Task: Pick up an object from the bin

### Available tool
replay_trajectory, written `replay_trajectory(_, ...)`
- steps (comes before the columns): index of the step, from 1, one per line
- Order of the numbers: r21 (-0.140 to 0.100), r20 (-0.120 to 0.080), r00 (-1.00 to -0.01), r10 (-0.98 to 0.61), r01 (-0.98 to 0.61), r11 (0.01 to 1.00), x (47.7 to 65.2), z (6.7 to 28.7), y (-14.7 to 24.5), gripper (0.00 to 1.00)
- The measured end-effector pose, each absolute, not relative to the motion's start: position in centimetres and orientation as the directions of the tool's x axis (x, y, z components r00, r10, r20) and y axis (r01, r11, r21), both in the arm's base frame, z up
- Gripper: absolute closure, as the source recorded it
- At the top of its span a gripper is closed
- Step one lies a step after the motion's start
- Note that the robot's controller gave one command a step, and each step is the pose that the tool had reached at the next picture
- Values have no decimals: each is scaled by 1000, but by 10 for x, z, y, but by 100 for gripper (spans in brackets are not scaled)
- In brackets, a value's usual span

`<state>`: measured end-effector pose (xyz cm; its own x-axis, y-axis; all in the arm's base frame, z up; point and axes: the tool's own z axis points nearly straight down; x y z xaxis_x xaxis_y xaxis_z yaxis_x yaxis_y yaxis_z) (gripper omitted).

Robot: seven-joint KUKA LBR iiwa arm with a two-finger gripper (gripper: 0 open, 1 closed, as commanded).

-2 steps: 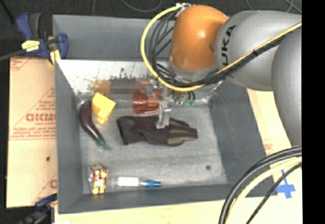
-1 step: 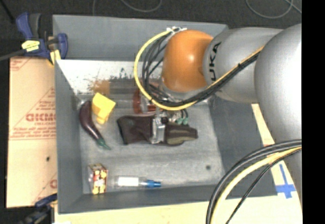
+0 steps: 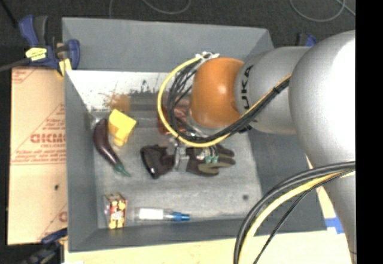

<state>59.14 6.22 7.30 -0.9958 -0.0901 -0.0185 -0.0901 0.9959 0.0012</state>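
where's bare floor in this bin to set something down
Barest is the bin floor at front right, bordered by the dark things and the blue-tipped tube. A narrower strip lies between the purple eggplant and that tube. Crowded: the middle, where the dark things lie under the orange wrist cover, and the left, yellow block beside the eggplant.

You have a dark brown, crumpled lump [image 3: 155, 162] lying flat on the grey metal bin [image 3: 230, 197] floor, nine o'clock of centre.

silver-grey arm [image 3: 323, 95], orange wrist cover [image 3: 215, 92], looped yellow and black cables [image 3: 163, 98]
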Motion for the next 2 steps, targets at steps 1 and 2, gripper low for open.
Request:
replay_trajectory(1,1,-18,-996,-89,-89,996,591,73,62,100)
replay_trajectory(2,0,-22,-990,-137,-137,991,599,180,48,100)
